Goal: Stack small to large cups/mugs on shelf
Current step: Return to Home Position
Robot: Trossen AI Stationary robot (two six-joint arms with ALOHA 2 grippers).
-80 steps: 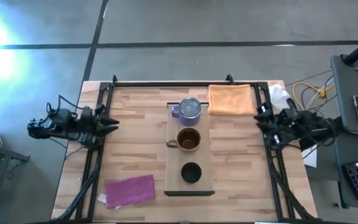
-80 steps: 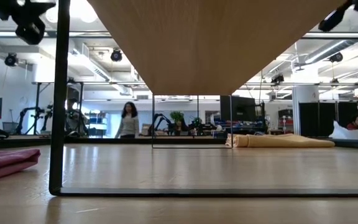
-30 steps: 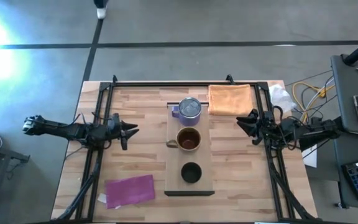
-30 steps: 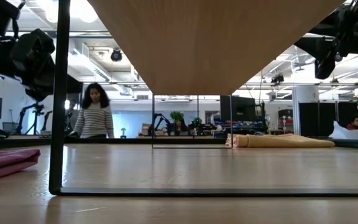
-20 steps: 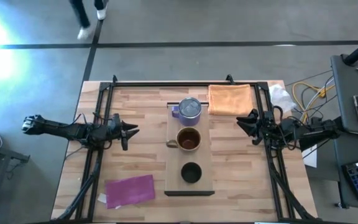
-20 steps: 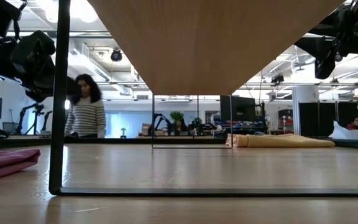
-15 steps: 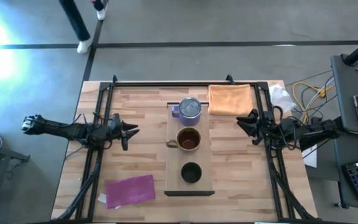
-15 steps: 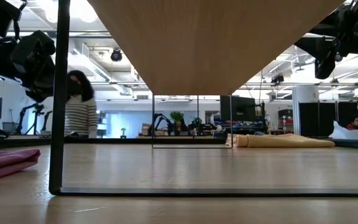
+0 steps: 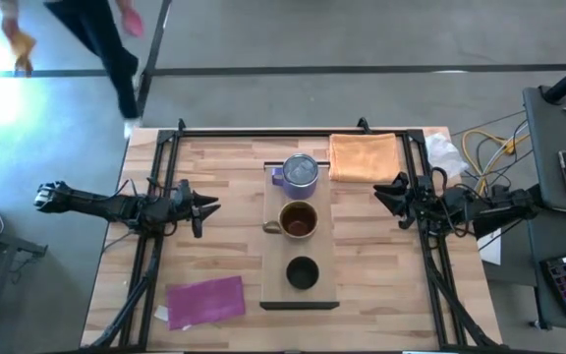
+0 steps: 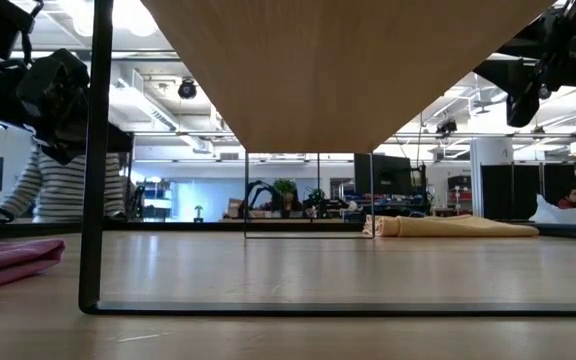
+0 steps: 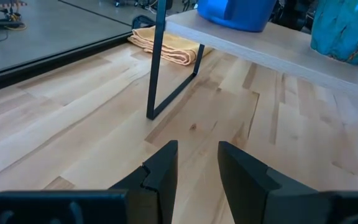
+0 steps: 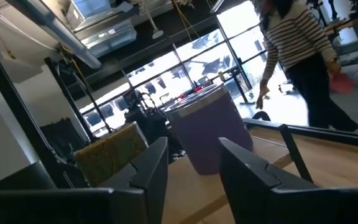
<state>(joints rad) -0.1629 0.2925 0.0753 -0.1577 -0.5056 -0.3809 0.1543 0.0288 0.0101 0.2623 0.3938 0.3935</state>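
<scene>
Shelf point(image 9: 323, 251): raised light-wood board, mid-counter point(image 9: 234, 246), running from far edge toward near edge.
On it, in line, apart: purple mug point(image 9: 300, 172) at far end; brown mug point(image 9: 298, 221) at centre; black cup point(image 9: 303, 272) at near end.
Left gripper point(image 9: 208, 206): by left edge, fingers point(image 11: 160, 171) slightly parted, empty.
Right gripper point(image 9: 381, 194): by right edge, fingers point(image 12: 148, 168) slightly parted, empty.
Orange cloth point(image 9: 365, 157): far edge, just beside shelf.
Purple cloth point(image 9: 205, 300): near-left corner.
</scene>
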